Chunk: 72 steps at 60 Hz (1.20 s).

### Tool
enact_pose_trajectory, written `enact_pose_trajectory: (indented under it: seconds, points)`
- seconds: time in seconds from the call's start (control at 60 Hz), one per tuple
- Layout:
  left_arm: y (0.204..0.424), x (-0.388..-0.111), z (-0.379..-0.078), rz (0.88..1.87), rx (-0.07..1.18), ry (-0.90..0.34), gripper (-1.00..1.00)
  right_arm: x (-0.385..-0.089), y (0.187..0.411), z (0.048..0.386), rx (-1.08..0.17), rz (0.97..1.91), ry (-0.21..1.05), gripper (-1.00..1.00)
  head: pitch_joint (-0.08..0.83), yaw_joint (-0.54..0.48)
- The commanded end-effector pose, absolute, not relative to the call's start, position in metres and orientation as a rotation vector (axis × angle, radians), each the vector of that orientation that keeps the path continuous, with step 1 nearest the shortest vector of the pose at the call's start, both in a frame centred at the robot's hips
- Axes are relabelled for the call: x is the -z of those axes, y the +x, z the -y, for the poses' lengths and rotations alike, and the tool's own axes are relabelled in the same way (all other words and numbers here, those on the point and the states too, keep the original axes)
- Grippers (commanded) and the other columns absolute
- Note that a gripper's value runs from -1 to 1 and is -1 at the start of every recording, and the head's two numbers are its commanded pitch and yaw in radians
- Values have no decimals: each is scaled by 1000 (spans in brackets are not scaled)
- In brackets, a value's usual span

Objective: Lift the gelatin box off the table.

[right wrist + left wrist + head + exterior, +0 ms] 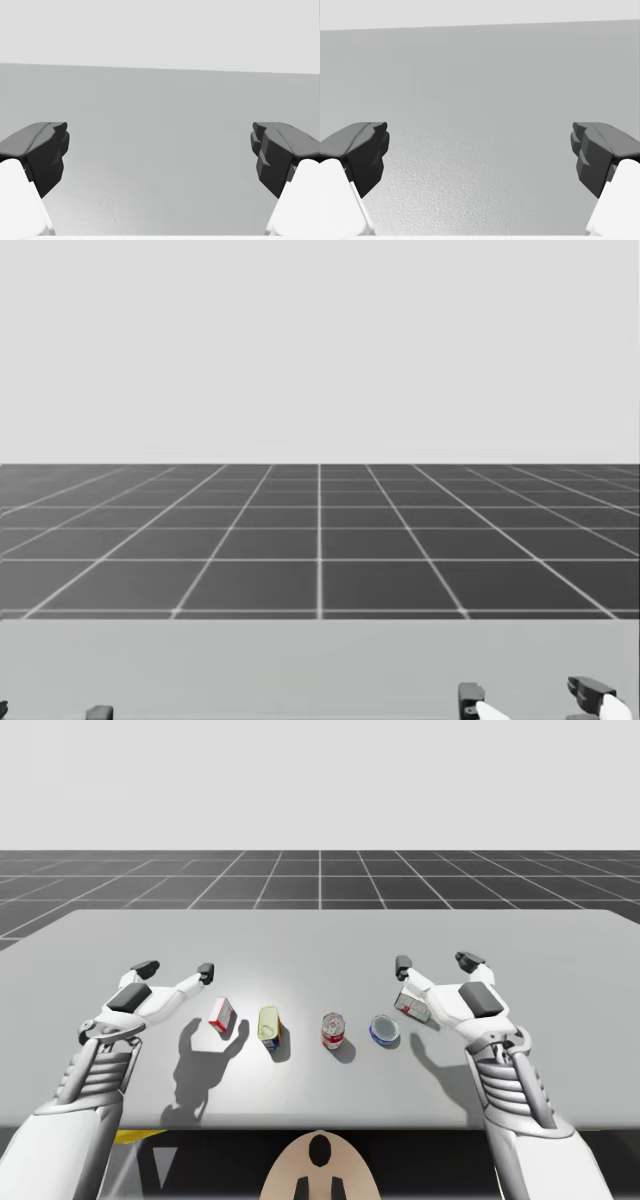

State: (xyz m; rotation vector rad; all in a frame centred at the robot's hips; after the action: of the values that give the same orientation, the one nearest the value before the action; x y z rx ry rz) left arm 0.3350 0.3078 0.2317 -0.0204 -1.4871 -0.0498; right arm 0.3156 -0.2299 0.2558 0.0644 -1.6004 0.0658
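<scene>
Floor (320,540): a dark plane ruled with pale grid lines stretches behind the scene to a flat grey horizon.
Worktop (320,935): a plain grey slab spans the high view, with five small things lined up along its near side.
Left arm (95,1070): white and ribbed, it comes in from the near left corner and reaches over the left part of the worktop.
Right arm (512,1092): its twin comes in from the near right corner and reaches over the right part.
Left gripper (176,970): the dark-tipped fingers are spread wide with nothing between them. Its wrist view looks across bare worktop.
Right gripper (436,963): the fingers are likewise spread wide and hold nothing, with bare worktop ahead in its wrist view.
Pale box (413,1008): it sits at the right end of the row, partly covered by the right gripper's inner finger in the high view. Whether the two touch cannot be told.
Gelatin box (222,1015): this small red-and-white carton rests on the worktop at the left end of the row. It is near the left gripper's inner fingertip but outside the fingers, with the yellow can just beside it.
Yellow can (269,1026): second in the row, between the gelatin box and the red can.
Red can (333,1031): upright with a silver top, at the middle of the row.
Blue can (385,1029): low and flat, between the red can and the pale box.
</scene>
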Motion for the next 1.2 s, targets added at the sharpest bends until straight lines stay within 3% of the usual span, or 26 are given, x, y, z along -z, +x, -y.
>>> enact_pose_trajectory:
  seconds: [0.017, 0.15, 0.633, 0.933, 1.2]
  points:
    - [335, -232, -308, 1488, 48, -21, -1000, -254, 314, 227, -21, 1613, 72, -1000, 19, -2]
    - [335, -233, -308, 1492, 44, -18, -1000, -257, 316, 230, -6, 1640, 49, -1000, 75, -3]
    - [335, -234, -311, 1499, 44, -13, -1000, -256, 317, 232, -17, 1637, -4, -1000, 455, 62]
    - [335, -234, -311, 1495, 49, -14, -1000, -255, 317, 231, -37, 1631, -8, -1000, 621, 275]
    - [334, -235, -309, 1501, 53, -22, -1000, -255, 317, 230, -37, 1624, 2, -1000, 665, 390]
